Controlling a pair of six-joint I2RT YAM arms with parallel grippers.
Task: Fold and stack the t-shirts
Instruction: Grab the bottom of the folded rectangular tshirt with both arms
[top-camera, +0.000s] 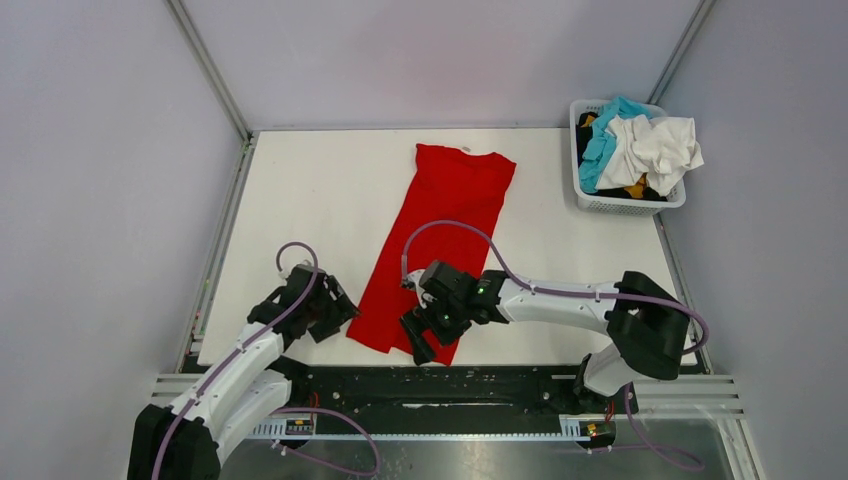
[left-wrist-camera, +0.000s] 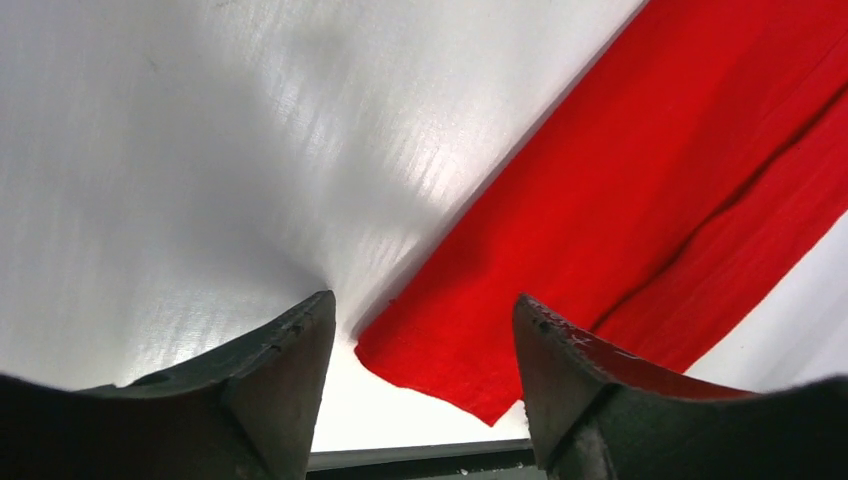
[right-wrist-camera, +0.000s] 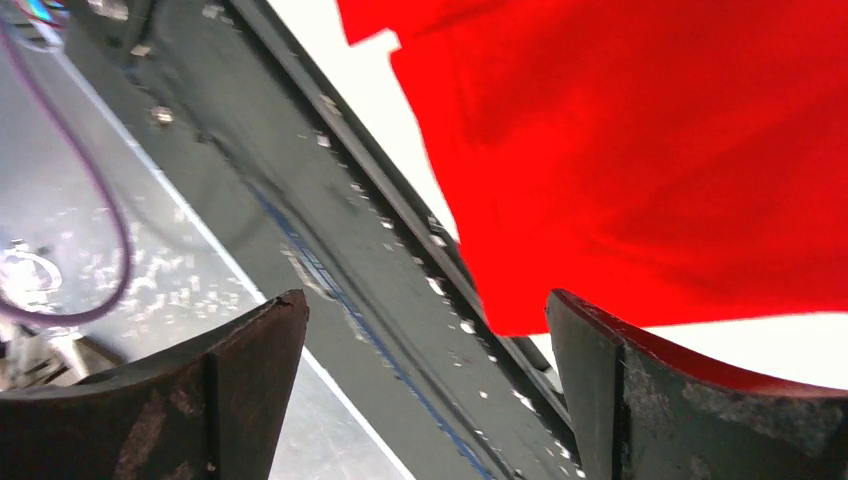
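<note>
The red t-shirt (top-camera: 442, 235) was found folded lengthwise into a long strip, laid diagonally on the counter (top-camera: 320, 190) with its hem at the near edge. The left fingers (left-wrist-camera: 290, 365) were spread wide with nothing held, and the near-left hem corner was seen between them. The right fingers (right-wrist-camera: 250, 365) were likewise wide open and empty above the right hem corner. The cloth was judged light, limp and apt to slide apart, so both hem corners should be pinched through all layers. More clothes were noted in the basket (top-camera: 620, 205).
</note>
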